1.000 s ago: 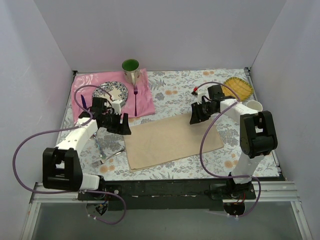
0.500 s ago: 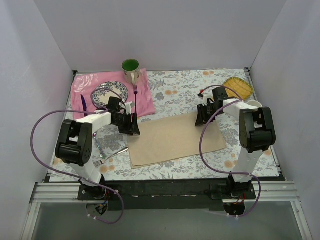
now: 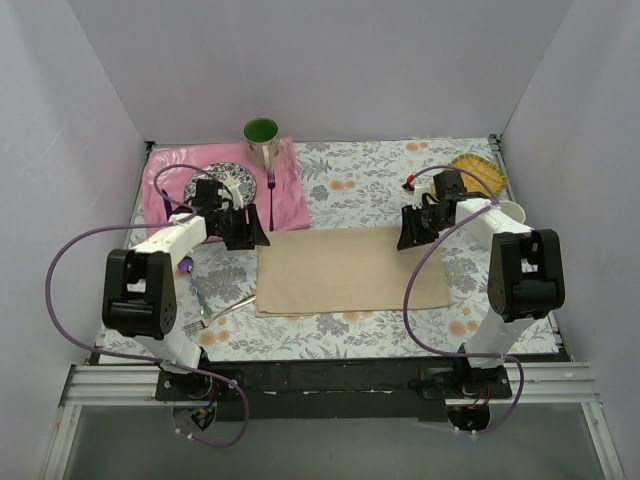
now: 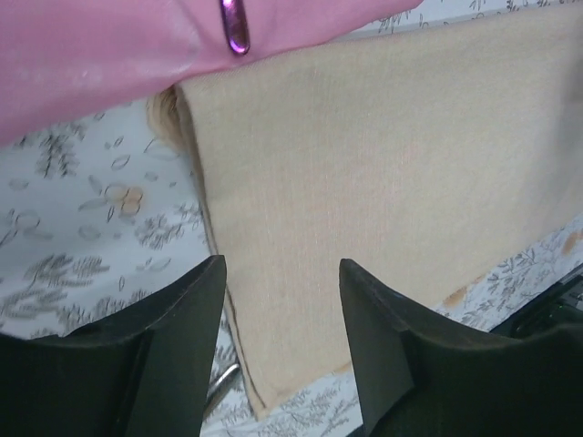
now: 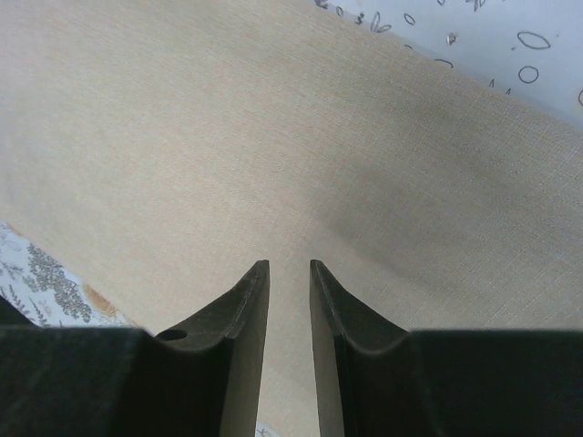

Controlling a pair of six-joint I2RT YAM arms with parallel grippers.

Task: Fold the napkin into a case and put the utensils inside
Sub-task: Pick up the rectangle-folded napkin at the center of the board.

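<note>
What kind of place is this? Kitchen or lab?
Probably a lab test cell staged as a dining table. White panels box it in, a flowered tablecloth carries a pink mat, plate, green cup and beige napkin, and the left arm and right arm bolt to a rail at the near edge.

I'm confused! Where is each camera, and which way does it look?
Top: above, behind the arms, looking down at the table; both arms show.
Left wrist: rides the left arm, faces down at the napkin edge; fingers show.
Right wrist: rides the right arm, faces down at the napkin; fingers show.
All share the napkin.
</note>
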